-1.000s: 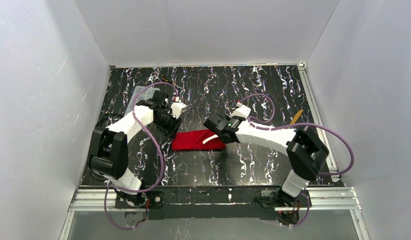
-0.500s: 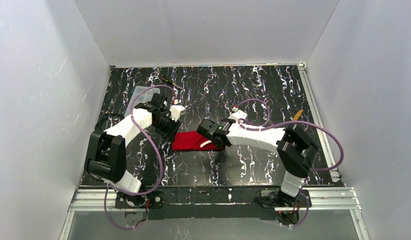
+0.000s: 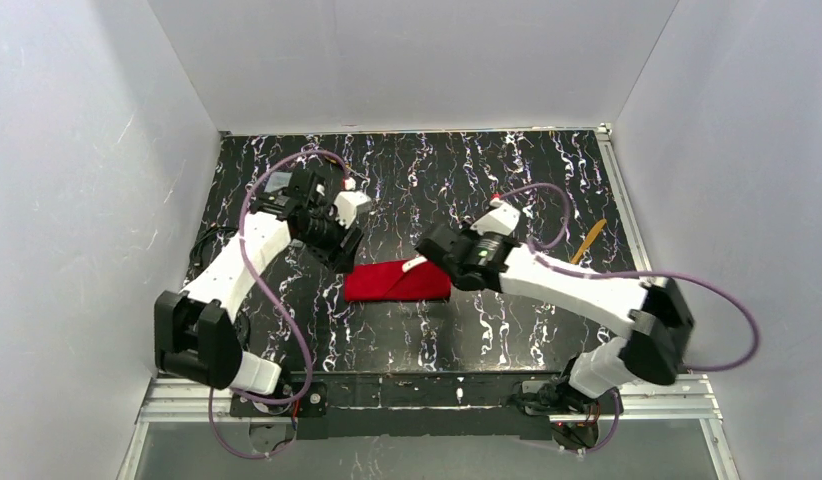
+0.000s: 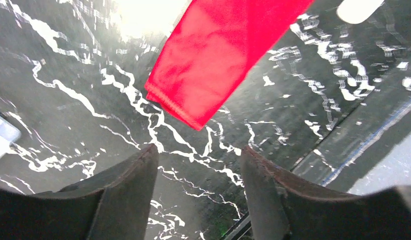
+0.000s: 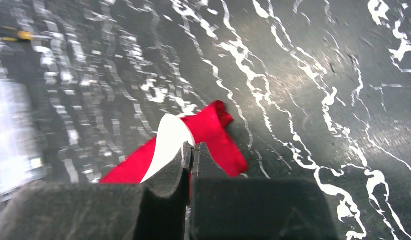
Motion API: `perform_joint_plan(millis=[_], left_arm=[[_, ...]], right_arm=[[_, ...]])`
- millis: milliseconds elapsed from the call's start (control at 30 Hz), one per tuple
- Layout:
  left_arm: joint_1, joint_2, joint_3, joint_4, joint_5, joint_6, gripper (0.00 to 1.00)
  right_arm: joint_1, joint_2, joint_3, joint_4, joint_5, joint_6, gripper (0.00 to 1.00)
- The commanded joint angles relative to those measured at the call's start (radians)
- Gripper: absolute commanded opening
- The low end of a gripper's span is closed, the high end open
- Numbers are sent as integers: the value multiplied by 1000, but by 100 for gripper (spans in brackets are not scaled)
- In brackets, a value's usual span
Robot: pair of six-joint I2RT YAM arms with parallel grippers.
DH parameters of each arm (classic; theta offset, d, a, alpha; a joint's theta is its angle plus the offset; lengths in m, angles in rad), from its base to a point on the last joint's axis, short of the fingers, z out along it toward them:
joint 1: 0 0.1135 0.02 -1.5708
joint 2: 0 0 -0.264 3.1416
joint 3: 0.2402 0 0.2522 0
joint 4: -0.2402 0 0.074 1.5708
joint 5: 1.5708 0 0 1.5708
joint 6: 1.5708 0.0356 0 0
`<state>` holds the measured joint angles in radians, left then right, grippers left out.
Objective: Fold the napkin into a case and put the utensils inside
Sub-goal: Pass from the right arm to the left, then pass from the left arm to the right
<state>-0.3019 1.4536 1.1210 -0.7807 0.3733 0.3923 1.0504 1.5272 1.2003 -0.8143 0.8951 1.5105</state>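
Nearest you, on the dark marbled table (image 3: 467,340), the red napkin (image 3: 397,283) lies flat as a narrow folded band, roughly midway between the two arms. Your right gripper (image 5: 192,150) is low over its right end. Those fingers are pressed tight together, and the white spoon (image 5: 168,137) sits right against them on their left side. You cannot tell from these views whether a sliver of the spoon is pinched or whether it only lies under the tips.

A little farther out, your left gripper (image 4: 196,187) hangs above the band's left end. Its fingers (image 4: 126,192) are spread with nothing between them, clear of the cloth. At about the same depth, well off to the right, the gold utensil (image 3: 592,238) lies alone on the table, not yet in the napkin.

Expect the cloth to be light, limp and a bit slick. It will likely slide or unfold if dragged, so take only an edge of the top layer and lift just enough to open a pocket. The spoon is probably light, stiff plastic, so hold it by the handle, not the bowl. The gold utensil looks slender and lies flat, so pinch it across its width near the middle.
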Motion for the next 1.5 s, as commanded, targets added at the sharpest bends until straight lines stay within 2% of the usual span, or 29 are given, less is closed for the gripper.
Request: perform_joint_plan(millis=[0, 100, 233, 367, 467, 567, 733, 800, 833, 867, 933, 967, 1000, 1167, 1300, 1400, 1467], left_arm=[[5, -120, 131, -180, 201, 71, 62], [3, -180, 176, -223, 332, 134, 70], [-12, -249, 207, -225, 413, 165, 80], [-63, -275, 191, -160, 353, 120, 83], [-96, -298, 125, -47, 253, 75, 83], [-97, -307, 77, 43, 216, 53, 82], [-98, -246, 105, 65, 199, 17, 78], [-97, -238, 108, 81, 209, -2, 75], [-98, -230, 113, 78, 245, -7, 67], [-98, -220, 120, 66, 281, -10, 56], [-98, -193, 140, 27, 347, -9, 20], [-98, -176, 150, 6, 365, -11, 11], [-97, -162, 158, -14, 377, -12, 7], [-96, -159, 166, -53, 394, 4, 0], [-92, -190, 160, -90, 444, 35, 0], [-92, -208, 142, -117, 481, 73, 0], [-90, -218, 130, -121, 490, 89, 0]], right_arm=[[7, -155, -7, 126, 48, -151, 1], [12, -185, 12, 268, 8, -302, 1], [36, -143, 84, 293, 14, -363, 1], [39, -106, 93, 392, -22, -380, 1], [40, -84, 101, 436, -63, -378, 1], [39, -98, 68, 516, -115, -375, 1], [40, -140, -24, 685, -192, -413, 1], [40, -139, -17, 686, -203, -431, 1], [39, -138, -15, 689, -207, -438, 1], [40, -138, -13, 702, -210, -449, 1], [40, -140, -16, 730, -218, -462, 1], [40, -144, -19, 747, -222, -471, 1], [40, -148, -24, 773, -231, -484, 1], [33, -173, -80, 922, -352, -607, 1], [-41, -236, -158, 981, -628, -701, 5], [-174, -298, -248, 1022, -898, -708, 22], [-284, -308, -274, 1070, -1161, -703, 45]])
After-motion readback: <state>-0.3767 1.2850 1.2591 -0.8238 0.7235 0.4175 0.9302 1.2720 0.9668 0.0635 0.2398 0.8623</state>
